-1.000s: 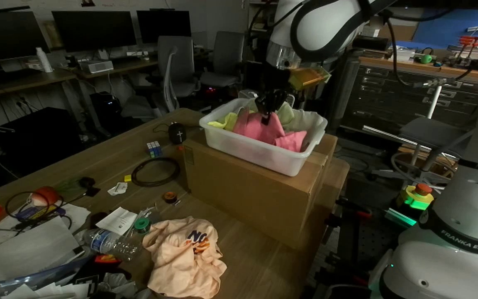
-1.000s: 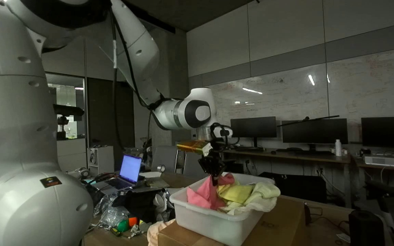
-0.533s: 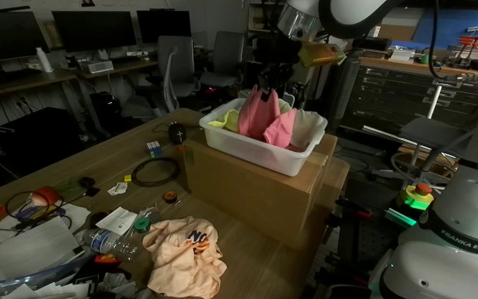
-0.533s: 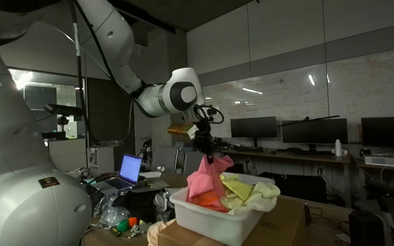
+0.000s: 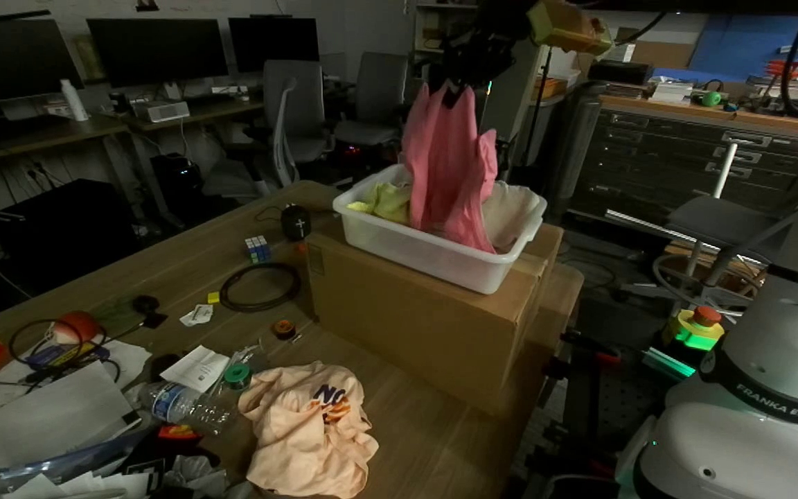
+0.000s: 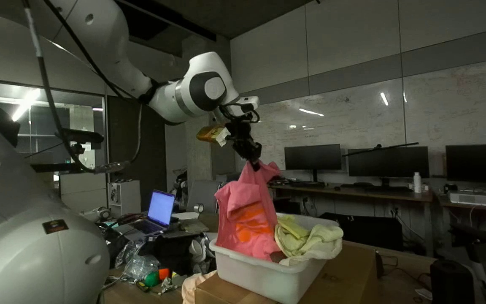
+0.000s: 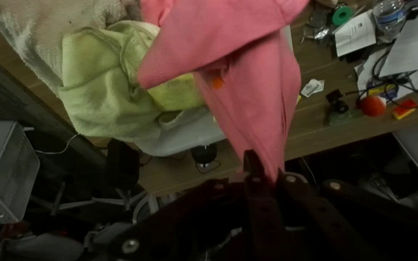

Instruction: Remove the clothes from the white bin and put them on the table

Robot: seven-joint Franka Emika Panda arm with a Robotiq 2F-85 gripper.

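Gripper (image 6: 254, 166) clamped on the uppermost folds of the pink garment (image 5: 444, 163), jaws together with cloth bunched between them. Garment hangs directly below the gripper; an orange print shows on it in an exterior view. Its lower end sits inside the white plastic bin (image 5: 409, 249), partly hidden by the near wall, so that wall and rim surround that part. Beside it in the bin: yellow-green cloth (image 7: 100, 83) and whitish terry cloth (image 7: 31, 32), both below the gripper and clear of it; pale folds drape over the rim. Whether the yellow and pale-green folds belong to one piece, cannot tell. Bin stands on a cardboard box (image 5: 406, 326), which stands on the wooden table (image 5: 437, 443). Peach shirt (image 5: 309, 433), dark lettering and orange print visible, lies crumpled on the table near the box, well apart from the gripper. Also on the tabletop: Rubik's cube (image 5: 257, 249), coiled dark cable (image 5: 258, 308), labelled plastic bottle (image 5: 188, 409) and overlapping papers (image 5: 46, 423). Beyond the table, monitors (image 5: 156, 52) show in both exterior views; a laptop (image 6: 160, 207) with lit screen shows in an exterior view. Count: one pink garment, one peach shirt, one bin, one cardboard box, one Rubik's cube, one labelled bottle, one laptop, three monitors; papers too jumbled to count.
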